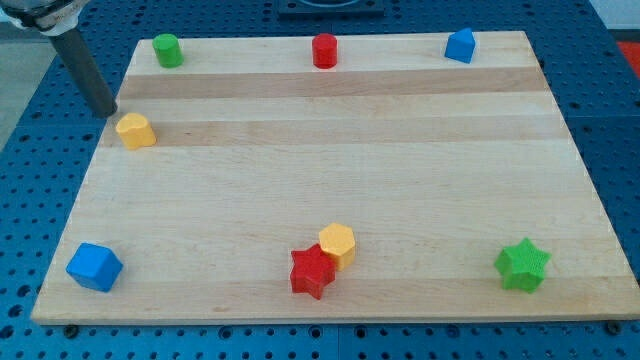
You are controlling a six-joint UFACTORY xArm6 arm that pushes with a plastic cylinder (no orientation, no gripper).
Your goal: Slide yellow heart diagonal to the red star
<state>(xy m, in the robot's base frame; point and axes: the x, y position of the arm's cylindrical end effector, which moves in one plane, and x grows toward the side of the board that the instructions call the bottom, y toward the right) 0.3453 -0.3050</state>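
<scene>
The yellow heart (135,131) lies near the board's left edge, in the upper part of the view. The red star (312,271) lies at the bottom centre, touching a yellow hexagon block (338,245) at its upper right. My tip (107,111) is at the upper left, just off the board's left edge, a short way up and left of the yellow heart and not touching it.
A green cylinder (167,50), a red cylinder (324,50) and a blue block (460,46) stand along the top edge. A blue cube (95,267) sits at the bottom left, a green star (522,265) at the bottom right. The wooden board (400,150) rests on a blue perforated table.
</scene>
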